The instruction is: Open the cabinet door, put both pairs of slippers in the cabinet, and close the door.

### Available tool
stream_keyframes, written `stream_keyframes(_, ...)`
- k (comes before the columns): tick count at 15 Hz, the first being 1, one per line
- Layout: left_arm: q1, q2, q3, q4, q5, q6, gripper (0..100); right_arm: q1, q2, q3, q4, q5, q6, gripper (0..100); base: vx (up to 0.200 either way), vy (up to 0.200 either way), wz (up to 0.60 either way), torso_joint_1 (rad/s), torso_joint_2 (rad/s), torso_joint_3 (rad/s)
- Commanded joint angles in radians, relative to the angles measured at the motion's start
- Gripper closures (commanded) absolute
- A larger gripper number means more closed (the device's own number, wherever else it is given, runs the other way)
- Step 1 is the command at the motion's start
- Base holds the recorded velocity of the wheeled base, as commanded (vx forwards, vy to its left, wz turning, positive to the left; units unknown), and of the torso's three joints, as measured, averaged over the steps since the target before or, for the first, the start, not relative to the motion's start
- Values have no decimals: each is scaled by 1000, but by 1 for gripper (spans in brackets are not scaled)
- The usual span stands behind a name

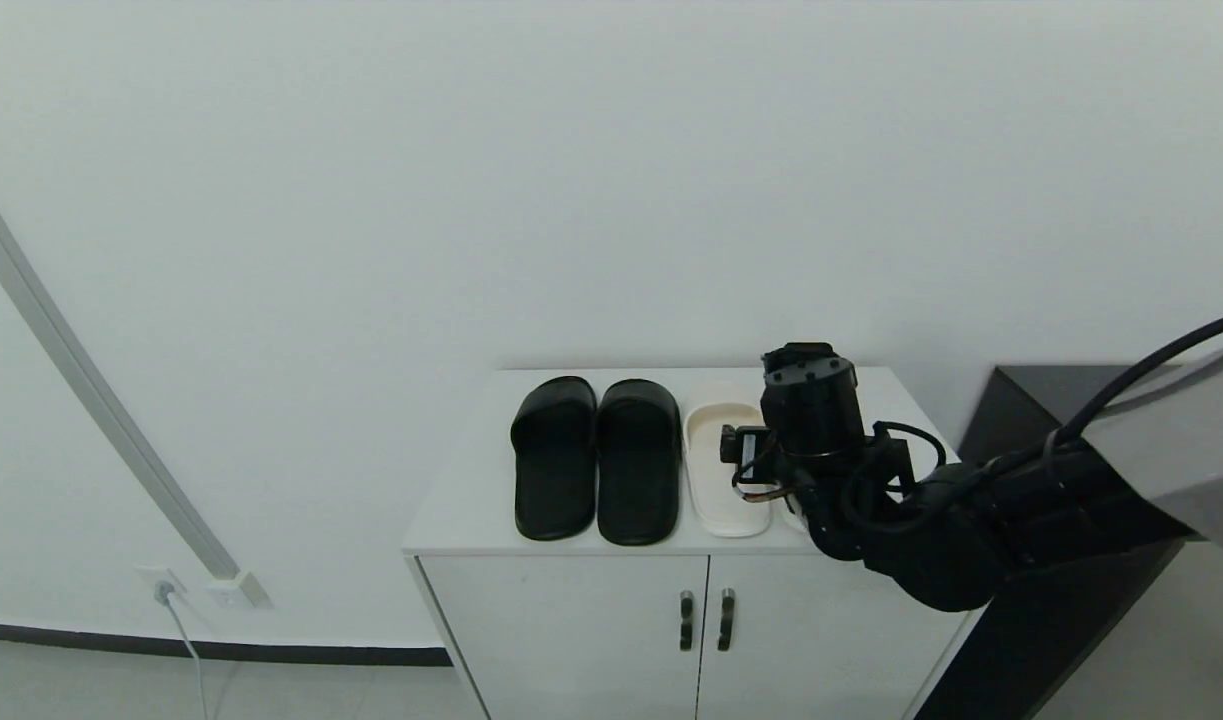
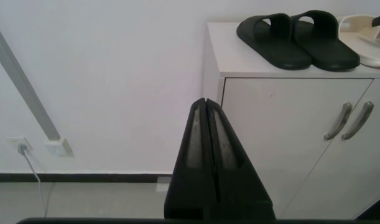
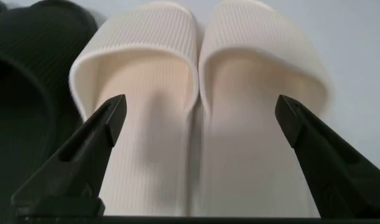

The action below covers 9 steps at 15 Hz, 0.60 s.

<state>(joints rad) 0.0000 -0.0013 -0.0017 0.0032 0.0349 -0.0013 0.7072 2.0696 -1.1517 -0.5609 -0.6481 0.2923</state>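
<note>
Spread wide, my right gripper [image 3: 200,106] hung low over the pair of cream slippers [image 3: 252,62], one finger over each slipper, so their adjoining inner sides lay between the fingers; I could not tell whether anything touched. To grip well, I judged I should come straight down with each finger going inside its slipper's opening, then squeeze evenly so the two stayed pressed side by side and neither slid out.

My left gripper [image 2: 206,102], fingers pressed together and holding nothing, sat low off the front left corner of the cabinet [image 1: 571,630]. Both doors were shut, their handles [image 1: 706,620] side by side at the middle; one door had to open before any pair went in.

On the cabinet top [image 1: 461,510], the cream pair lay towards the right edge, heels at the front edge. Just beside it, left of the middle, lay the black slippers [image 1: 636,460].
</note>
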Motion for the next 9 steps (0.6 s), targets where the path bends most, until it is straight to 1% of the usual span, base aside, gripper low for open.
stream_keyframes(1, 0, 1, 0, 0, 0, 0, 100, -32, 95, -82, -2, -1, -10, 0, 0, 0, 0, 0, 0, 0)
stream_keyframes(5, 0, 1, 0, 0, 0, -2, 100, -61, 156, -171, -2, -1, -24, 0, 0, 0, 0, 0, 0, 0)
stream_keyframes(9, 0, 1, 0, 0, 0, 0, 100, -69, 165, -191, -4, 1, -35, 0, 0, 0, 0, 0, 0, 0)
